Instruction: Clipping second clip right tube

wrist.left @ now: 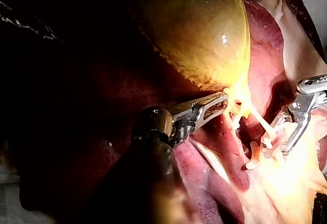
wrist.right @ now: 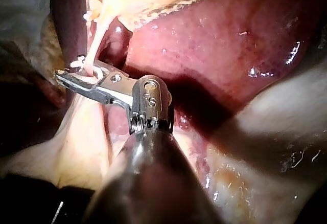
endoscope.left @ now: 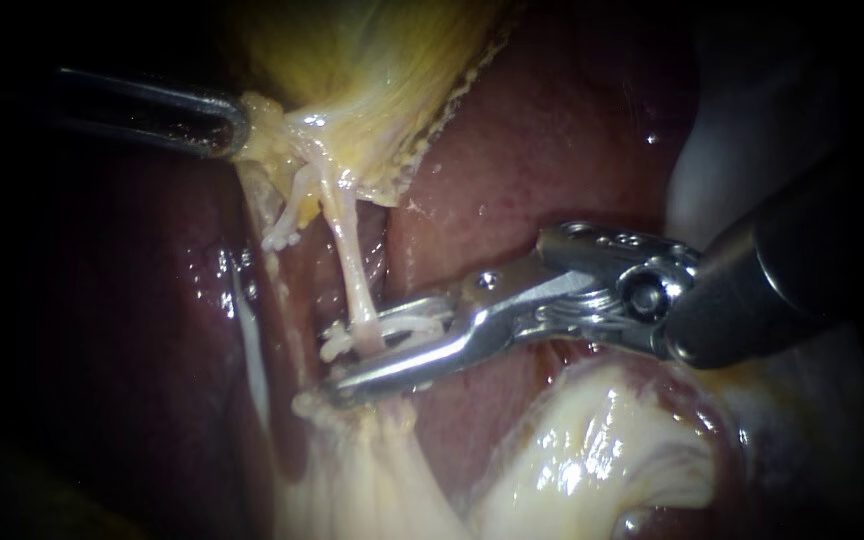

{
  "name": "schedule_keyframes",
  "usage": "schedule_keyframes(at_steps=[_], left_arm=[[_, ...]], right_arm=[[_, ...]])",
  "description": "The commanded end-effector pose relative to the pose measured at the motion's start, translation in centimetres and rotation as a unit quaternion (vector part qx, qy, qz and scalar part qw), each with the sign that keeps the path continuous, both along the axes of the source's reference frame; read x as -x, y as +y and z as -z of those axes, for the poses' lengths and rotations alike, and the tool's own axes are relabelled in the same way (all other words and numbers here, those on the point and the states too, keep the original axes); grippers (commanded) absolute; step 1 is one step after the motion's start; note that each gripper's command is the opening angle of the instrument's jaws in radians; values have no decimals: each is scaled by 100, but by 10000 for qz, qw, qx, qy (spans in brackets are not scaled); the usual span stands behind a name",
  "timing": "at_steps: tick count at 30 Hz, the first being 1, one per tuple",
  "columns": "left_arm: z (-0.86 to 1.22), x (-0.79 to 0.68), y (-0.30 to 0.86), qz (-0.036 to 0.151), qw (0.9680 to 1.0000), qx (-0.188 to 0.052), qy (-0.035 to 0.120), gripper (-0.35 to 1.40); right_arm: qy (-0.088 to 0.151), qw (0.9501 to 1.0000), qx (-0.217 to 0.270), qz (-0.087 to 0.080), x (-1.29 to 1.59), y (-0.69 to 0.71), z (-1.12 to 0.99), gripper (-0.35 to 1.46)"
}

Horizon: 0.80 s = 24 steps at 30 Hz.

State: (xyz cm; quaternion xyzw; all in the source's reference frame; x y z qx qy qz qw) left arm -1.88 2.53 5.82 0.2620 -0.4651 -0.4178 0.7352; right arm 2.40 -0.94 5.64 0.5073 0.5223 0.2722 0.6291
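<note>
Where beside liver [endoscope.left: 552, 130], clip [endoscope.left: 407, 326] across tube [endoscope.left: 350, 265].

Bright centre, dark surround.
The middle is brightly lit; the edges are lost in black, and glints are seen on the wet liver [endoscope.left: 552, 130].

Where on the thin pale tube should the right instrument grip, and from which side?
The tube at its lower stretch, beside the white clip, crosswise from the right: it runs upright, taut and bare there, since the left instrument holds the gallbladder up. The right instrument straddles it, open.
</note>
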Motion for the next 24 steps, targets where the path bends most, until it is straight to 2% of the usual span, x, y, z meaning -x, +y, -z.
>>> schedule_keyframes(at_steps=[1,4,6,8,13,24], left_arm=[[0,0,0,1,10000,0,1,-35],[0,0,0,2,10000,0,1,-35],[0,0,0,1,10000,0,1,-35],[0,0,0,1,10000,0,1,-35],[0,0,0,1,10000,0,0,-35],[0,0,0,1,10000,0,1,-35]], right_arm=[[2,10000,4,-2,-2,0,0,8],[-13,10000,-22,-6,-5,0,-1,-12],[-18,10000,-45,12,-8,0,-2,-17],[16,10000,-40,79,-9,-2,-3,-35],[42,9997,-100,213,-9,-6,-10,-35],[59,9997,-85,227,-9,-11,-15,-35]])
